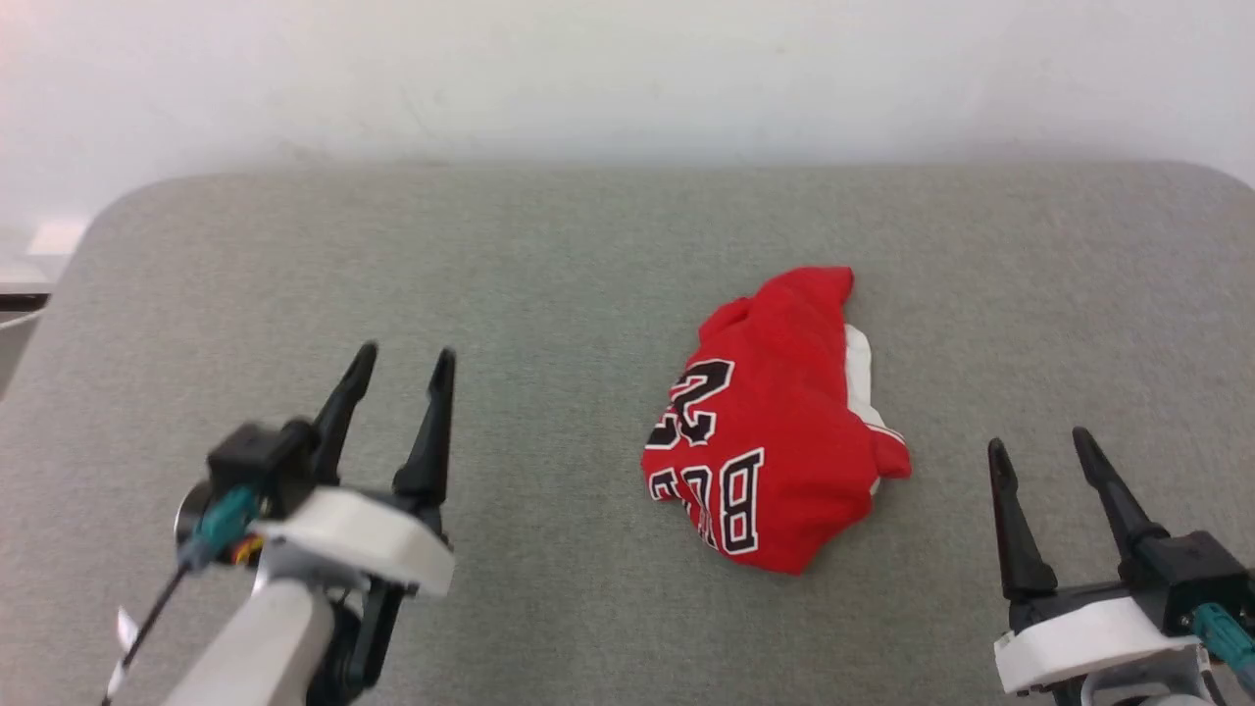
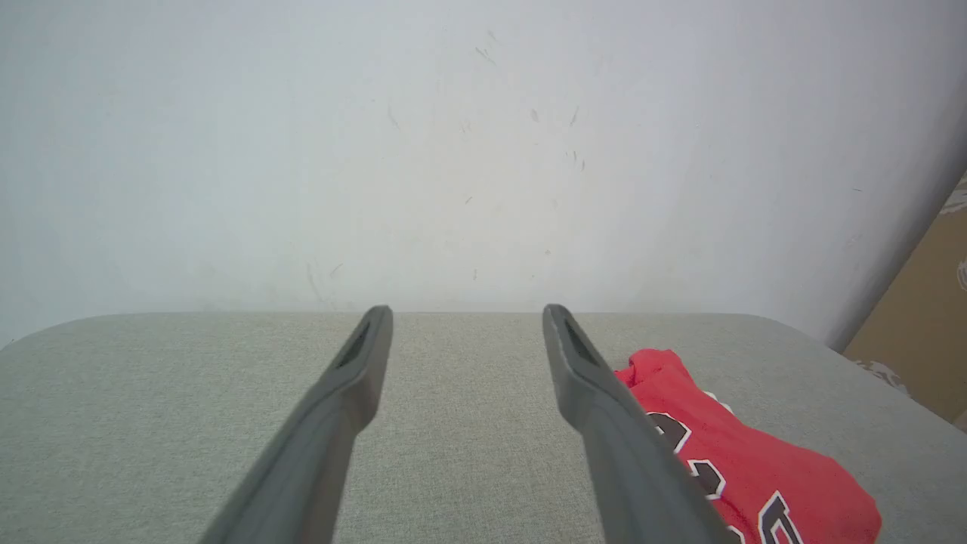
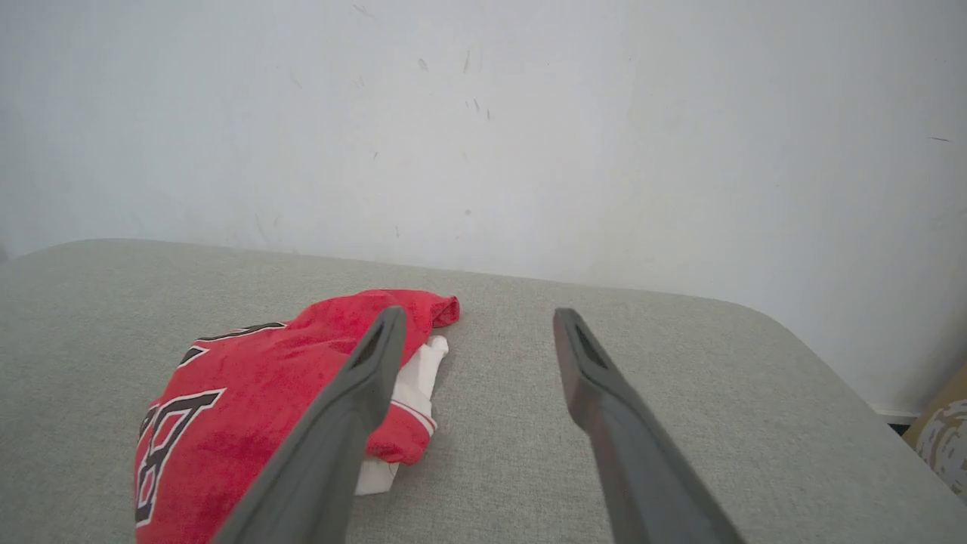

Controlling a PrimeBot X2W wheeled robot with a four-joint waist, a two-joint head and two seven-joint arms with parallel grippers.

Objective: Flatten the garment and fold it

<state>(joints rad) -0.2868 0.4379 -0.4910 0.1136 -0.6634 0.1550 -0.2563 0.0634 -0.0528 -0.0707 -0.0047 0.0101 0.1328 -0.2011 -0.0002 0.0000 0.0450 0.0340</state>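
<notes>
The shirt [image 1: 784, 441] lies bunched right of the middle of the table [image 1: 490, 255], the left tool [image 1: 407, 353] and right tool [image 1: 1039, 441] either side, both spread apart and empty; pinching the heap may catch several layers and tangle it
</notes>
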